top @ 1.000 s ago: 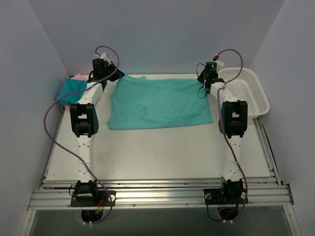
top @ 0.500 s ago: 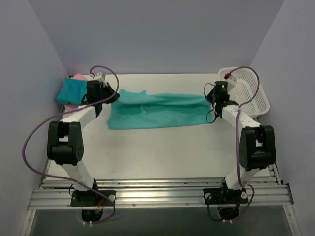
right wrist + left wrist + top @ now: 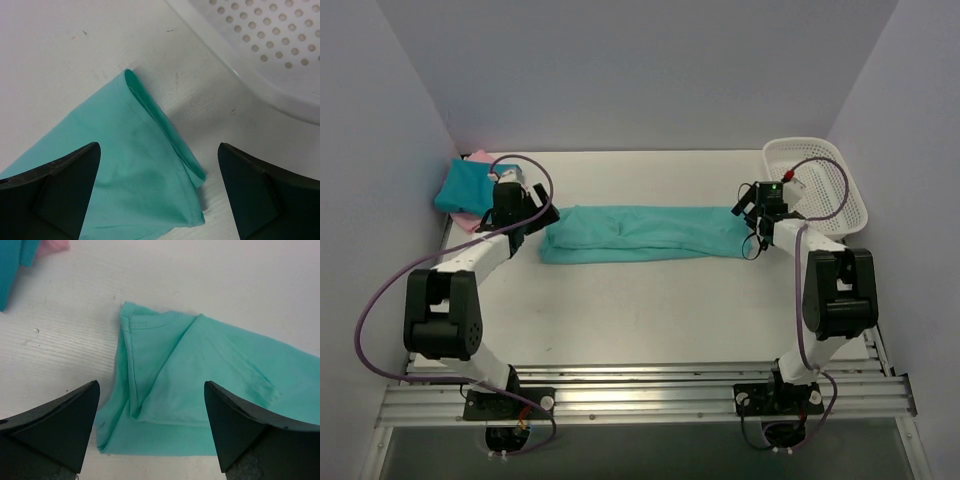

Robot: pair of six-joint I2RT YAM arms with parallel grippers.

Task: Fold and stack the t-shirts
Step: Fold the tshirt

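While it lies across the middle of the desk, the light teal-green t-shirt forms a long, narrow band of soft matte cotton, folded lengthwise, with slightly wavy edges. The left arm bends at the elbow and reaches in low to the band's left end. The right arm does likewise at the right end, just beside the white plastic mesh basket. At the desk's far left corner, a darker teal-blue t-shirt rests on a pink t-shirt.

From above, the fingers of both hands look spread open. The left wrist view shows the left fingers, dark and wedge-shaped, spread wide and holding nothing. Below them are a stitched hem and overlapping layers at the shirt's corner. The right wrist view shows the right fingers equally wide and empty over a rounded fold edge, with the basket's perforated wall close by.
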